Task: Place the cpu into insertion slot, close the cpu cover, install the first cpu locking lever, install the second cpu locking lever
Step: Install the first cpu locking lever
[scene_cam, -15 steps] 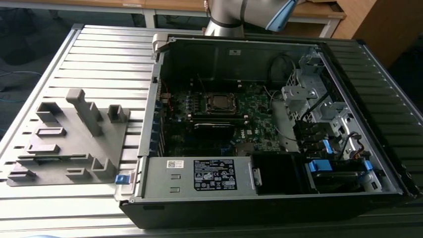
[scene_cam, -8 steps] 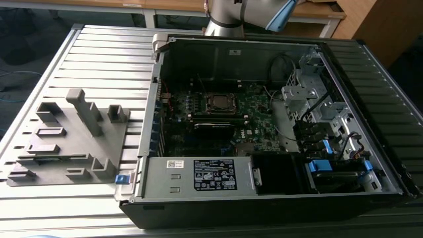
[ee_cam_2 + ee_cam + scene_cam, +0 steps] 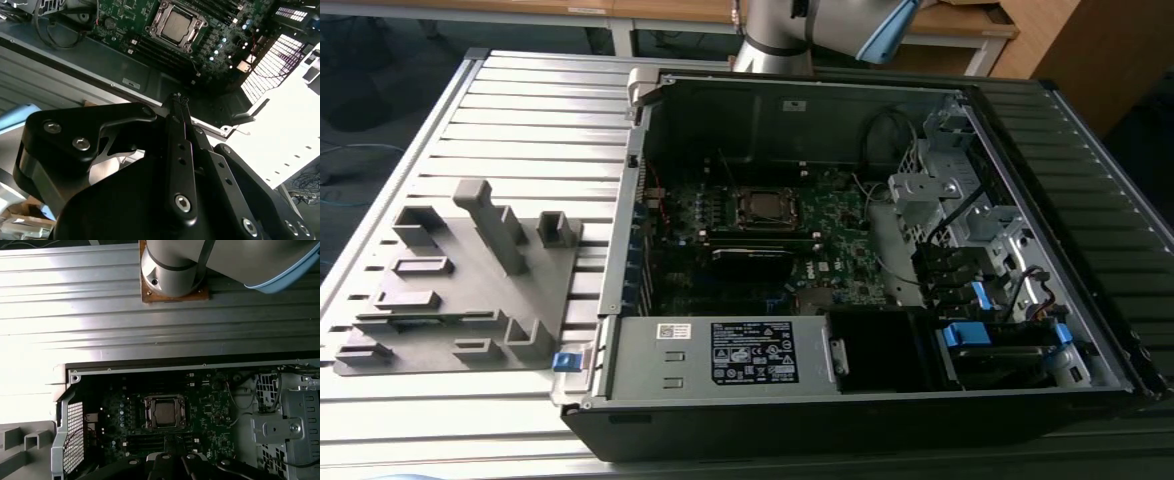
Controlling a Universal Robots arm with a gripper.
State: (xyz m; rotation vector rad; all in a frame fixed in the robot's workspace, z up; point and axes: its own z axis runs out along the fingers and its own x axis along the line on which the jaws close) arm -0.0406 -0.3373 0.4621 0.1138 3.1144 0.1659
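The cpu [image 3: 762,207] lies flat in the socket on the green motherboard [image 3: 834,235] inside the open computer case; its dull silver top also shows in both wrist views [image 3: 176,25] [image 3: 164,413]. The cpu cover [image 3: 161,19] [image 3: 148,413] lies down flat as a shiny frame around the chip. My gripper [image 3: 179,100] [image 3: 170,459] hangs high above the open case, roughly over the socket. Its black fingers are pressed together with nothing between them.
The case [image 3: 854,410] lies open on a slatted metal table [image 3: 520,110]. A white-labelled power supply box [image 3: 720,355], drive bays [image 3: 961,200] and loose cables [image 3: 894,150] crowd around the board. A grey fixture tray [image 3: 454,280] sits at the exterior view's left. The arm's base [image 3: 172,270] stands behind the case.
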